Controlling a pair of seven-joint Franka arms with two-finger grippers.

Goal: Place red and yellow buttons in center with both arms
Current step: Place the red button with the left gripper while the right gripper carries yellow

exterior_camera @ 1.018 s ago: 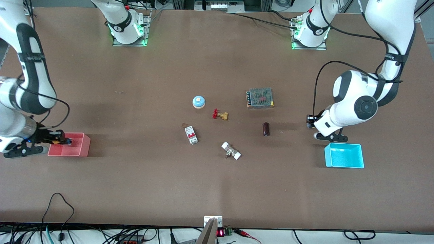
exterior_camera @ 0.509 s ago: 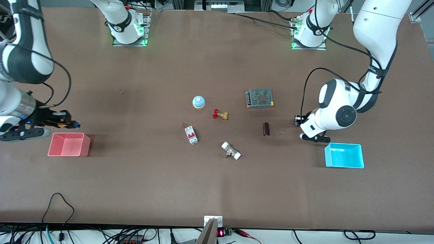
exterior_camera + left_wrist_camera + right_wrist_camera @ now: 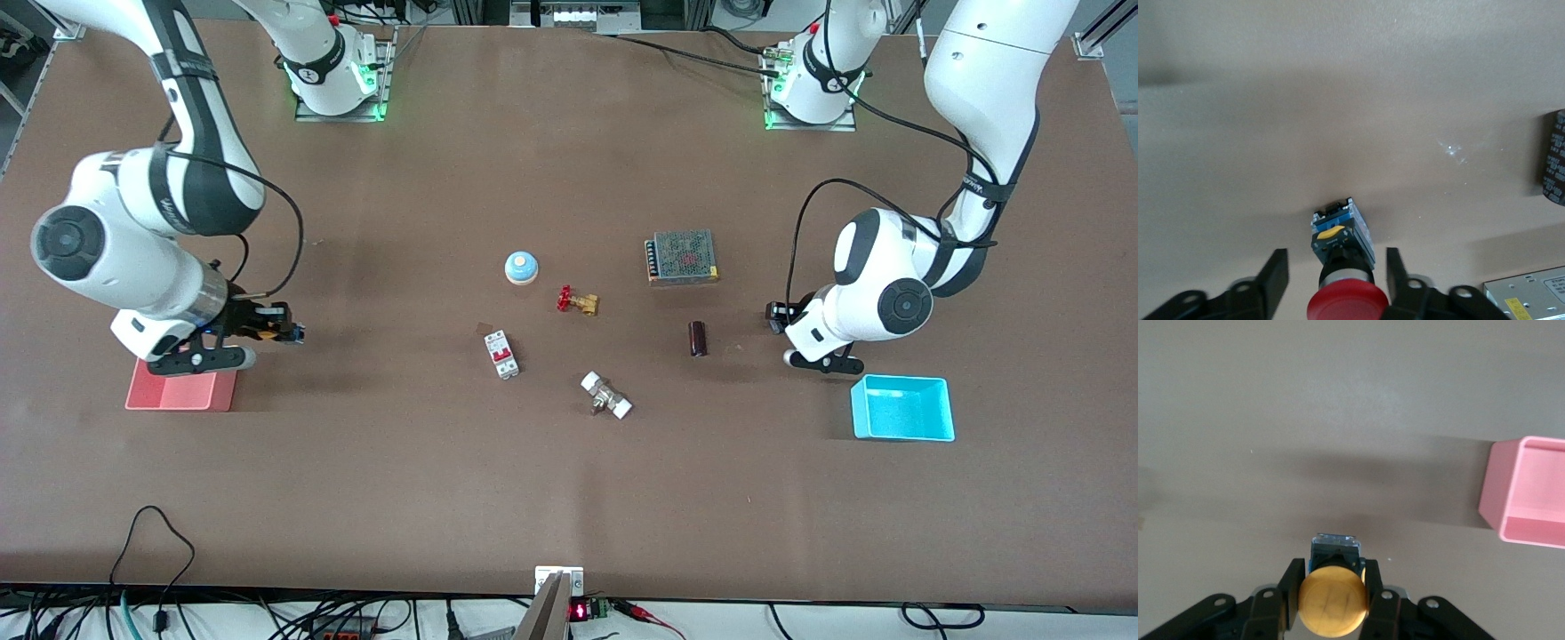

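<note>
While both arms are reached out over the brown surface (image 3: 569, 480), a push-button is seen at each end effector. The right end effector (image 3: 1333, 597) is held in the air just beside the pink tray (image 3: 182, 391), toward the right arm's end of the surface, and its fingers are pressed against the body of the yellow button (image 3: 1333, 600), pinching it. In the front view only a small orange and blue patch of this button is seen at the fingertips.

The left end effector (image 3: 1337, 277) is held low over bare surface near the cyan tray (image 3: 902, 409), toward the left arm's end. Its fingers are spread, with a gap shown on each side of the red button (image 3: 1347, 303), which sits between them; whether the button rests on the surface cannot be told.

Around the middle of the surface several other parts are laid out, well apart from both end effectors: a blue-and-white domed button (image 3: 521, 267), a red-handled brass valve (image 3: 577, 300), a white circuit breaker (image 3: 501, 354), a white-ended fitting (image 3: 606, 396), a dark cylinder (image 3: 698, 338) and a metal mesh-topped box (image 3: 682, 257).
</note>
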